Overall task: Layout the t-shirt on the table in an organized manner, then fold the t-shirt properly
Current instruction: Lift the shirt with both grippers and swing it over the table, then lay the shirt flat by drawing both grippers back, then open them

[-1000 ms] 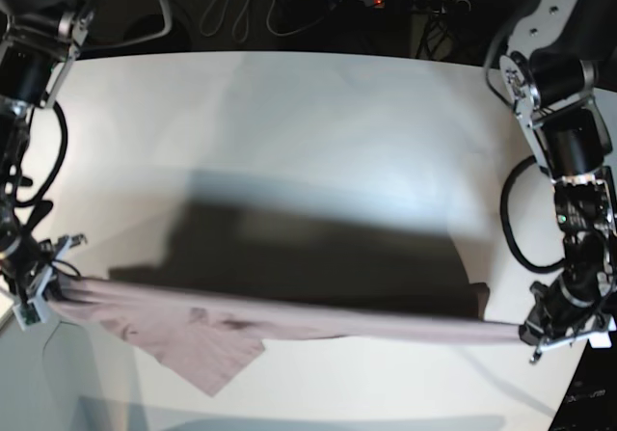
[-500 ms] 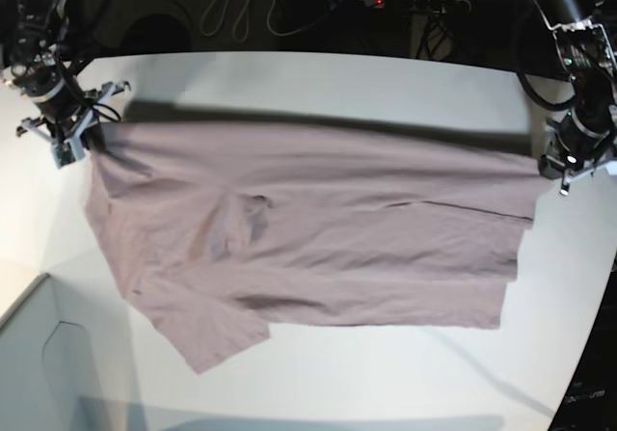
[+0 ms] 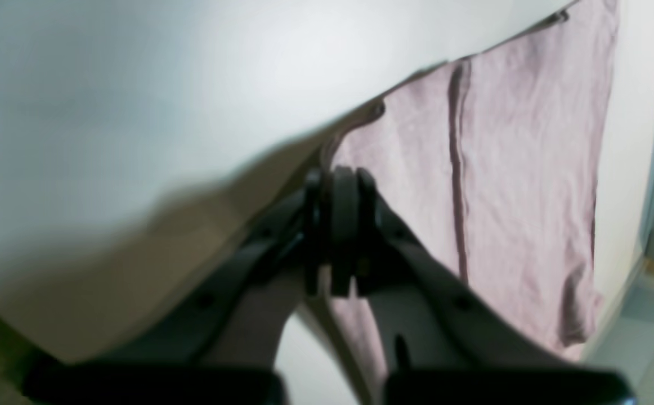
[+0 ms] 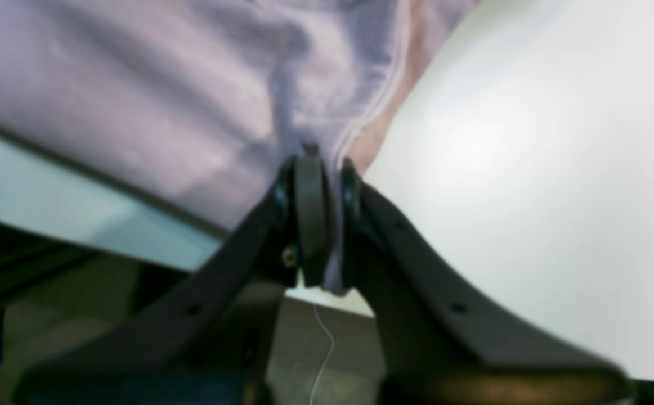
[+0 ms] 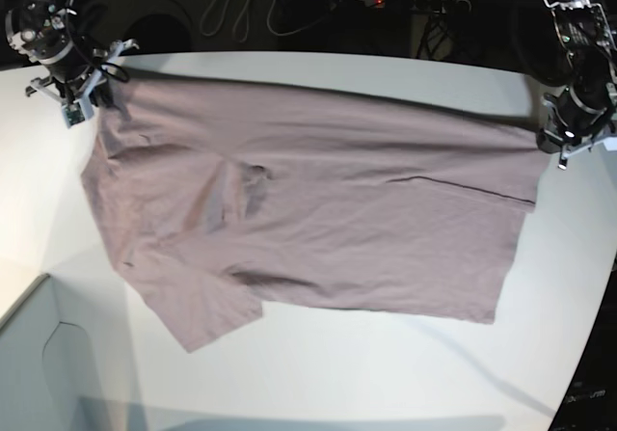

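Both wrist views blurred; fine cloth detail unreadable. T-shirt [image 5: 318, 228] spread across the white tabletop [image 5: 318, 373], one sleeve toward the near edge. Left pincer [image 5: 569, 142] clamped on the shirt's corner at the base view's right; right pincer [image 5: 82, 89] clamped on the opposite corner. Box corner [image 5: 39, 354] cut off, contents not visible.

Shirt [image 5: 318, 219]: raised edge carried from the table's [image 5: 318, 373] near edge to its far edge.
Shirt spread: now lying opened out flat.
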